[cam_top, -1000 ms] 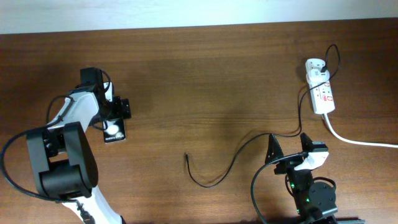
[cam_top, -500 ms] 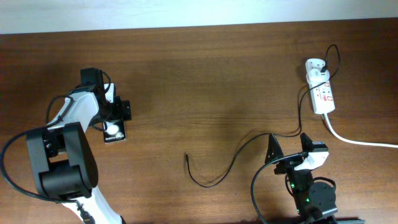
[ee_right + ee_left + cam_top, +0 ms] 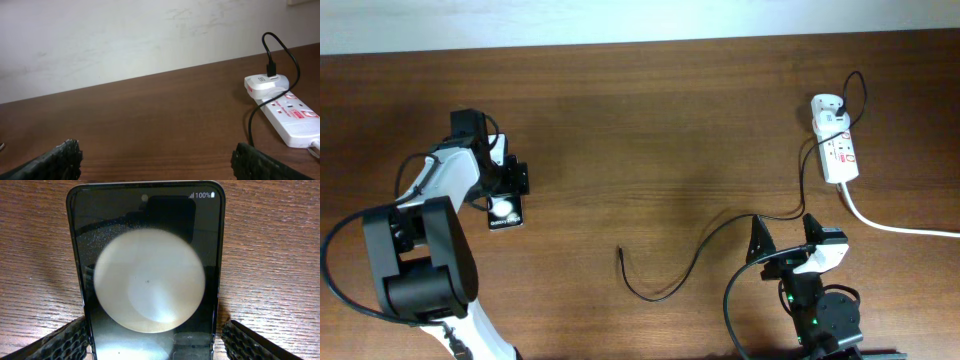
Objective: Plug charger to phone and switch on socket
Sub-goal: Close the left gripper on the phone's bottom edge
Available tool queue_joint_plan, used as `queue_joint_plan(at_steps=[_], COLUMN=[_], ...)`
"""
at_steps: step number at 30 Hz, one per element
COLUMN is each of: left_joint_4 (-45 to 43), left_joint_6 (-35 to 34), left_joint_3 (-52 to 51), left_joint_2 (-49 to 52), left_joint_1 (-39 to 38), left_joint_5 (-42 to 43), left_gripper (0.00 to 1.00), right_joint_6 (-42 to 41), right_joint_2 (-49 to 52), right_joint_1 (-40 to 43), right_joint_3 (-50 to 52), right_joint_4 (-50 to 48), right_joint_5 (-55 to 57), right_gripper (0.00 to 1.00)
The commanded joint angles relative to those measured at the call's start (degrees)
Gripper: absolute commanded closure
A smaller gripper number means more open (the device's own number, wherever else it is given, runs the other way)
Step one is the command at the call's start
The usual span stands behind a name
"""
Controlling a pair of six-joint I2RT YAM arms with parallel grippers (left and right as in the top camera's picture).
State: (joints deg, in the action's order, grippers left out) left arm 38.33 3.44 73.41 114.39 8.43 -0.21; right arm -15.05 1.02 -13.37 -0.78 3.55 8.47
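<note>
The small black glossy smartphone [image 3: 150,270] lay flat on the dark brown wooden tabletop [image 3: 650,130] on my left with nothing plugged into it, so the first half of the job was not yet done. My left tool [image 3: 152,342] straddled the middle of it, with a ribbed finger at each long edge. The pads [image 3: 60,342] sat right at those edges, but I could not tell whether they pressed the case or only flanked it. The long thin black charger cable [image 3: 692,262] lay loose across the middle of the tabletop, and its small connector tip [image 3: 620,252] was well apart from the smartphone and from both tools. Its other end ran up to the white plug adapter [image 3: 265,84], already seated in one end of the white oblong power strip [image 3: 295,117] on my right. My right tool [image 3: 160,165] hung released and empty, fingers spread wide, near the cable's middle stretch. By my reckoning, what remained was to fetch the tip, seat it in the smartphone and press the strip's switch. Several things were hidden from me. The end of the smartphone beyond my fingers was cut off by the lower edge of the wrist view, so I saw no port. A big round lamp reflection washed out most of the screen. The strip's red markings were too small to show whether it was on or off. Its thick white cord [image 3: 900,228] ran out of the overhead view.
</note>
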Motion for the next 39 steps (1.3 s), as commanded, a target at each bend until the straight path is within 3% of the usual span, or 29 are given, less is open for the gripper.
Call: queue_joint_plan(at_steps=[1, 9, 18, 21, 26, 27, 39], left_joint_4=[1.4, 1.4, 1.4, 1.4, 1.4, 1.4, 5.4], left_joint_6=[1.0, 1.0, 1.0, 1.0, 1.0, 0.9, 0.9], left_joint_3=[-2.9, -2.9, -2.9, -2.9, -2.9, -2.9, 3.2], left_joint_2=[2.9, 2.9, 2.9, 2.9, 2.9, 2.9, 2.9], left_joint_1=[-0.1, -0.1, -0.1, -0.1, -0.1, -0.1, -0.1], left_joint_5=[-1.0, -1.0, -1.0, -1.0, -1.0, -1.0, 1.6], left_gripper=[0.12, 0.16, 0.34, 0.47, 0.96, 1.00, 1.00], right_joint_6=[-0.3, -0.3, -0.3, -0.3, -0.3, -0.3, -0.3], right_joint_2=[-0.3, -0.3, -0.3, -0.3, -0.3, -0.3, -0.3], right_joint_1=[0.3, 0.3, 0.3, 0.3, 0.3, 0.3, 0.3], right_joint_3=[0.5, 0.5, 0.5, 0.5, 0.5, 0.5, 0.5], right_joint_4=[0.2, 0.2, 0.2, 0.2, 0.2, 0.2, 0.2], right_joint_5=[-0.3, -0.3, -0.3, -0.3, -0.3, -0.3, -0.3], right_gripper=[0.01, 0.01, 0.01, 0.01, 0.01, 0.01, 0.01])
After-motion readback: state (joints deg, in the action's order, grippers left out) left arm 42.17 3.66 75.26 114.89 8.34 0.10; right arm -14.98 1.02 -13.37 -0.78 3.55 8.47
